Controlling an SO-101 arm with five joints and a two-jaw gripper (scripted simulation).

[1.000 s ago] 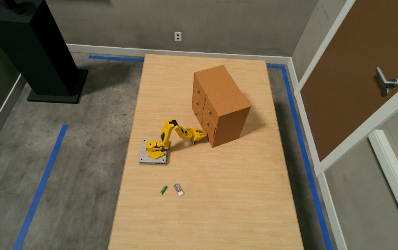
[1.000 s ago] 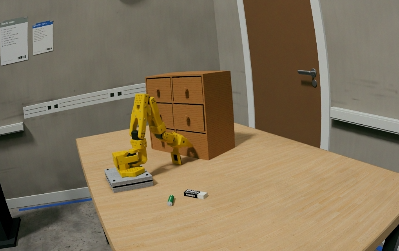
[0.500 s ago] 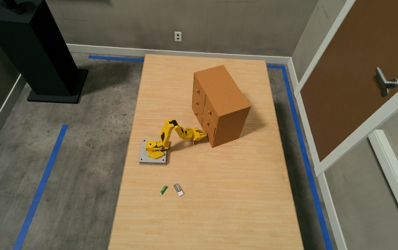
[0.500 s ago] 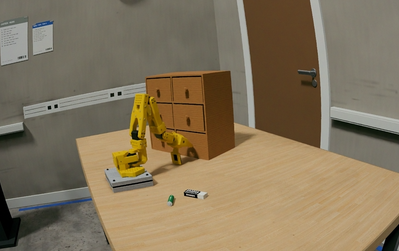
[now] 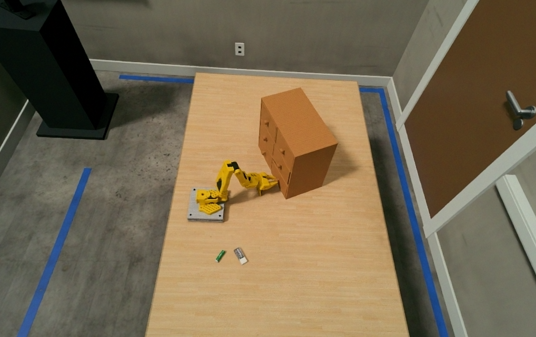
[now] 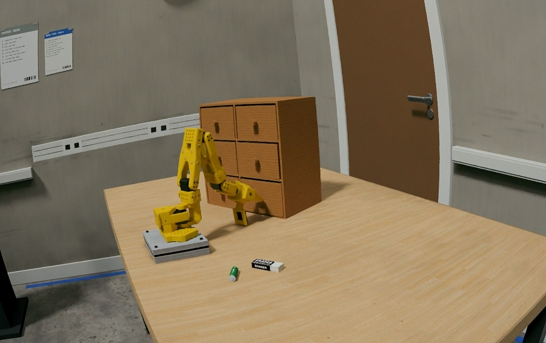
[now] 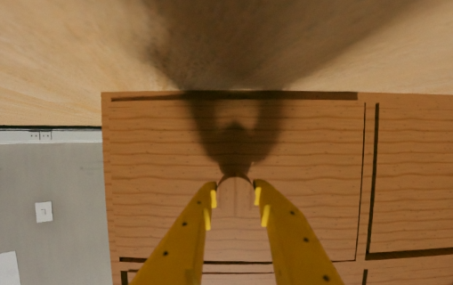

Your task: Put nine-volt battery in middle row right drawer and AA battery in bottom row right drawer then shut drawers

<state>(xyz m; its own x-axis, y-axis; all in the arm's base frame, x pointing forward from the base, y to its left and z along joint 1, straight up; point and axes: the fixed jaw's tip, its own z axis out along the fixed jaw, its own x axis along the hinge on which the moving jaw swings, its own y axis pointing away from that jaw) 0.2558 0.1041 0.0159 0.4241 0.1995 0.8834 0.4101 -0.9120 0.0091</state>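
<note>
From the top, the claw [image 5: 277, 181] [image 6: 262, 201] [image 7: 236, 187] reaches toward 2 o'clock from the base, at the chest's [image 5: 303, 125] [image 6: 299, 157] bottom right drawer [image 5: 281, 177] [image 6: 273, 195] [image 7: 151, 200]. The AA [image 5: 219, 256] [image 6: 233, 274] lies on the table [image 5: 324, 271] [image 6: 394, 255], toward 7 o'clock from the claw; no nine-volt shows.

In the exterior view, the eraser [image 5: 240, 255] [image 6: 267, 265] sits at the AA's 3 o'clock; it should stay out.

At the wrist, the claw is clenched on the drawer's knob [image 7: 236, 198]. I'd draw it straight out, slowly, stopping while the drawer's back is well inside.
</note>
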